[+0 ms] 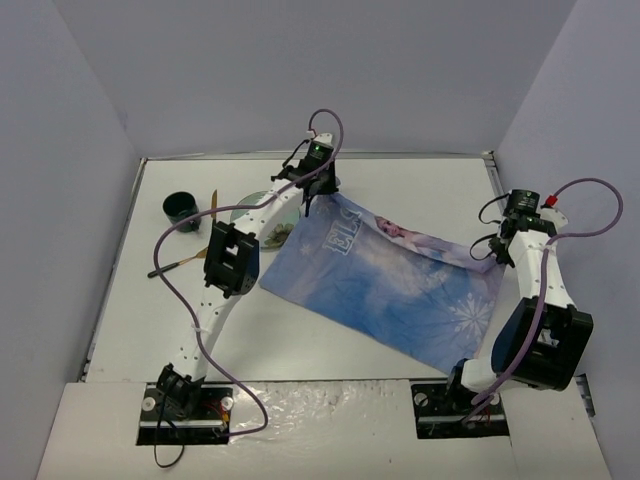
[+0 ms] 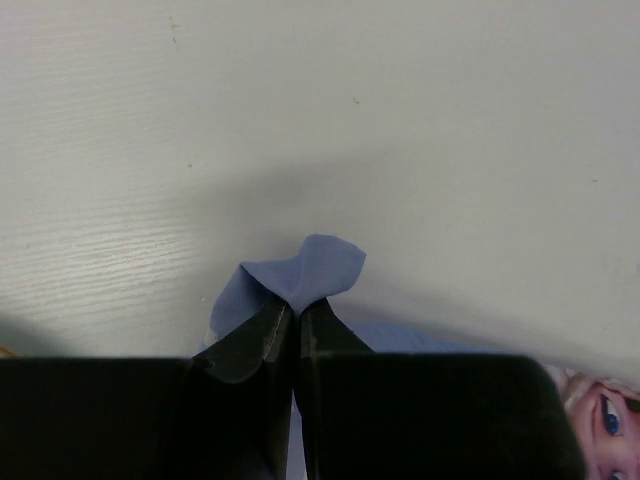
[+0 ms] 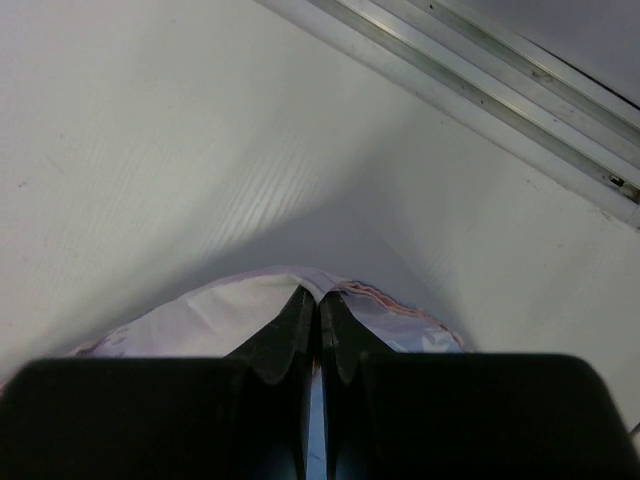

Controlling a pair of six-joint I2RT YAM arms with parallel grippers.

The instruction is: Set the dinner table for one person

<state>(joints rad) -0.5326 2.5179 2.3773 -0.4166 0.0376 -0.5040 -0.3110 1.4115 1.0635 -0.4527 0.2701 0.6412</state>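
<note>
**Two arms pinch a placemat's far corners over a white table**

The dinner table (image 1: 400, 190), a matte white slab with its long axis running left to right in the overhead view, fills the floor of a pale walled enclosure (image 1: 90, 120). A thin metal rim (image 3: 480, 60) shows along its far and right edges. The widest bare stretches lie behind the cloth toward the far right, in a strip along the near edge, and at the near left.

Across the middle and right of the tabletop lies a blue Elsa-print placemat (image 1: 390, 275). Its long axis is skewed, from far left down to near right, and its near-right corner comes close to the right arm's base.

The left gripper (image 2: 295, 310) is clenched on the placemat's far-left corner, and a small fold of blue cloth pokes out past the closed fingertips, just above the white surface. The right gripper (image 3: 320, 300) is likewise clamped on the cloth's pale far-right edge, near the table's right rim.

The left third of the table is crowded. A plate (image 1: 250, 208), partly hidden under the left arm, sits just beside the placemat's left end. A dark green cup (image 1: 181, 208) stands farther left. Near them lie two slender utensils, one (image 1: 213, 200) between cup and plate, the other (image 1: 178, 264) nearer the front.
</note>
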